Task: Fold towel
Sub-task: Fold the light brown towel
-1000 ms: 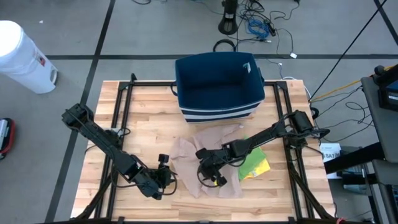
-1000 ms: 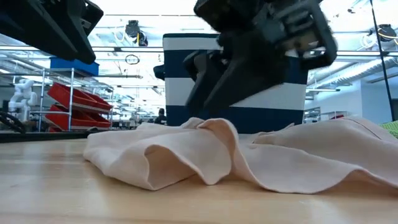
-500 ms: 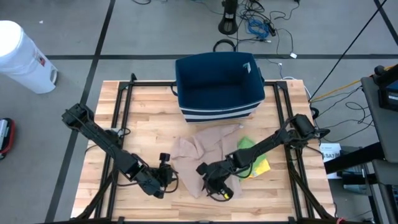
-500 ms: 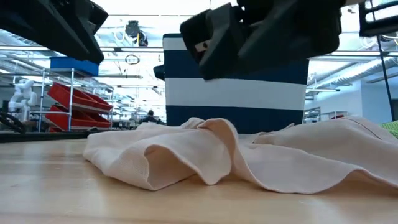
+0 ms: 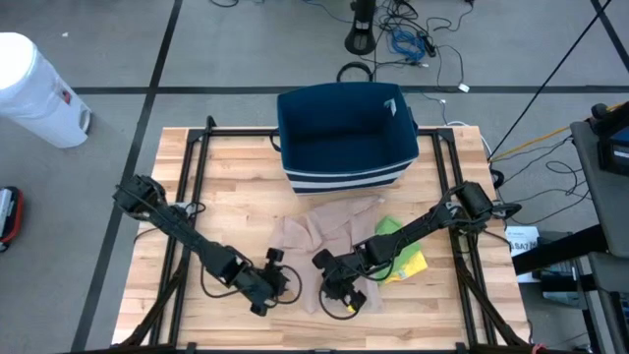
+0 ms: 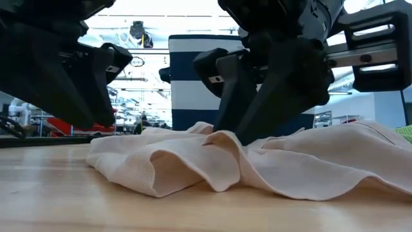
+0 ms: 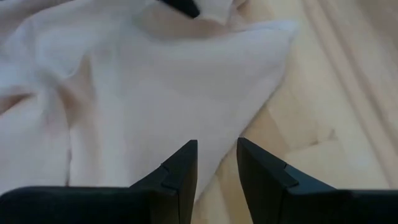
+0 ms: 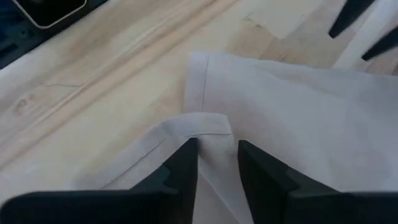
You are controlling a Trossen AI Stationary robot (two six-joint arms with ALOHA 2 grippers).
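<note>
Since the earlier frame, left gripper (image 5: 278,286) has moved in beside the towel (image 5: 324,241), fingers parted, empty. Right gripper (image 5: 346,299) is closing around a raised hem at the towel's near edge. Risk: a shallow pinch slips, collapsing the fold.

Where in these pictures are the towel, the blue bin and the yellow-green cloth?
towel (image 5: 313,239): high view, on its upper middle folds.
blue bin (image 5: 344,177): high view, on its striped front wall.
yellow-green cloth (image 5: 411,265): high view, on the part showing right of the arm.
</note>
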